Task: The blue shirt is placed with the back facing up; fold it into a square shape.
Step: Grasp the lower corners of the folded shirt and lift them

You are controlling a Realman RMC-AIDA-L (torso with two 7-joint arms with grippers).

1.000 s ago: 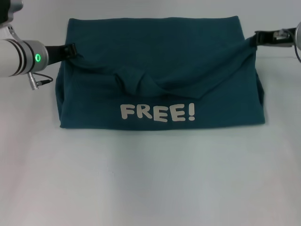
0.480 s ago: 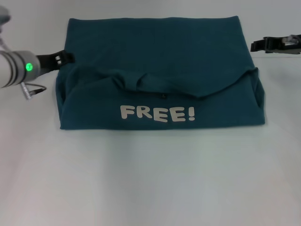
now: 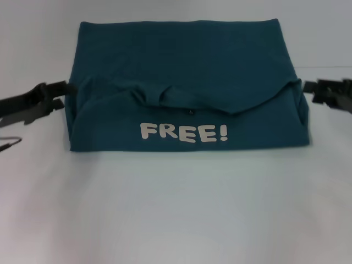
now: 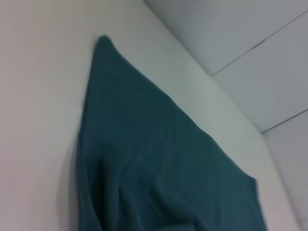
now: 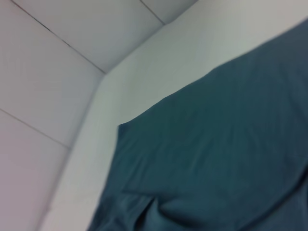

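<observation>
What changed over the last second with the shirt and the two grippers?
Both grippers let go of the folded-over edge of the blue shirt, which settled flat. The left gripper and right gripper moved out beside its sides. The shirt's outline and lettering stayed put.

— Changed over the last second?
— Let go of the blue shirt (image 3: 187,82) at both side edges; folded flap dropped and settled above the lettering.
— And the grippers?
— Left gripper (image 3: 60,91) and right gripper (image 3: 311,88) both slightly higher, just beside the cloth.
</observation>
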